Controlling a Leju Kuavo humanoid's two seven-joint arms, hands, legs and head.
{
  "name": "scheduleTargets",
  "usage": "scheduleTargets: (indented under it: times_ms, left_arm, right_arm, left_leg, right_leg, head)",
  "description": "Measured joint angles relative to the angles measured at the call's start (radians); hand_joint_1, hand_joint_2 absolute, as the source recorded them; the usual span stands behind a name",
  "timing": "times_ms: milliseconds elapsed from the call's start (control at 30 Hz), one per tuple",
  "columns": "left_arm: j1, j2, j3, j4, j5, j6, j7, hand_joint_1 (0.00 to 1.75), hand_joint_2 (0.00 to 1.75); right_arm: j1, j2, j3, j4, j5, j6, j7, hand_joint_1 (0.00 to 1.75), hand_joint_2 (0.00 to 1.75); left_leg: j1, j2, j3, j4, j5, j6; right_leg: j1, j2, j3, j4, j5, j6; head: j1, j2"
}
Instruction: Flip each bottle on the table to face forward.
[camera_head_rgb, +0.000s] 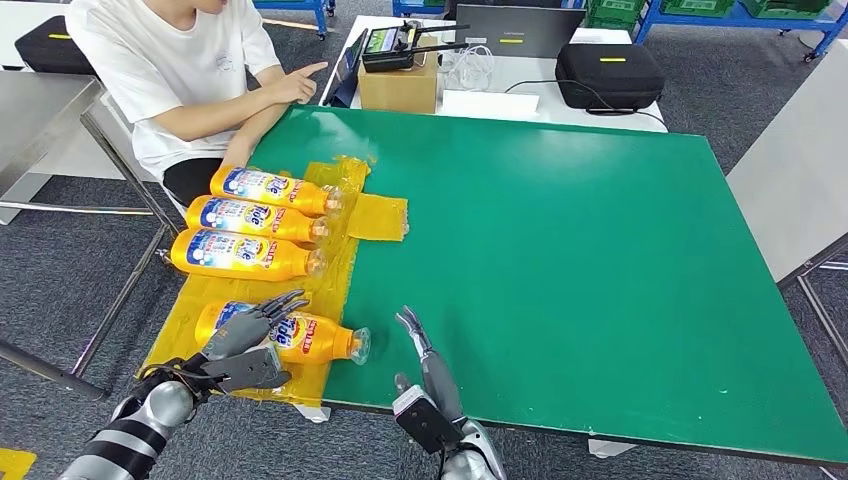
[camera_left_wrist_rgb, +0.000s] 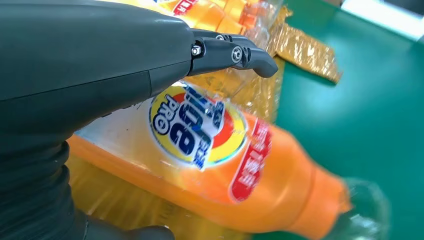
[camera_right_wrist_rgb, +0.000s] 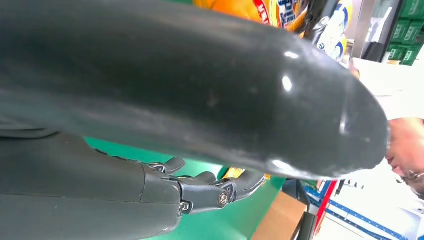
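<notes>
Several orange detergent bottles lie on their sides on a yellow plastic sheet (camera_head_rgb: 340, 275) at the left of the green table (camera_head_rgb: 600, 280). The nearest bottle (camera_head_rgb: 300, 338) (camera_left_wrist_rgb: 235, 165) shows its blue-and-yellow label, clear cap pointing right. My left hand (camera_head_rgb: 252, 335) (camera_left_wrist_rgb: 100, 65) rests over this bottle's rear half with fingers spread across the label; a firm grip is not evident. My right hand (camera_head_rgb: 425, 365) (camera_right_wrist_rgb: 200, 190) hovers open just right of the cap, fingers extended, holding nothing. Three more bottles (camera_head_rgb: 245, 252) lie farther back in a row.
A person in a white shirt (camera_head_rgb: 160, 60) sits at the table's far left corner, one hand on the edge. A cardboard box (camera_head_rgb: 398, 85) with a controller, a laptop (camera_head_rgb: 515, 30) and a black case (camera_head_rgb: 608, 72) stand on the white table behind.
</notes>
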Motion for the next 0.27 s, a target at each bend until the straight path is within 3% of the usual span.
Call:
scheduleTargets:
  times_ms: [267]
  left_arm:
    - [0.086,-0.119,0.106,-0.13,0.241,0.033,-0.066,0.0,1.75]
  right_arm:
    - [0.001,0.001,-0.002,0.0,-0.003,-0.009,0.0,0.0,0.0]
  left_leg:
    - [0.0,0.0,-0.004,0.001,0.001,0.0]
  right_leg:
    - [0.0,0.0,-0.006,0.0,0.001,0.001]
  head:
    - [0.0,0.0]
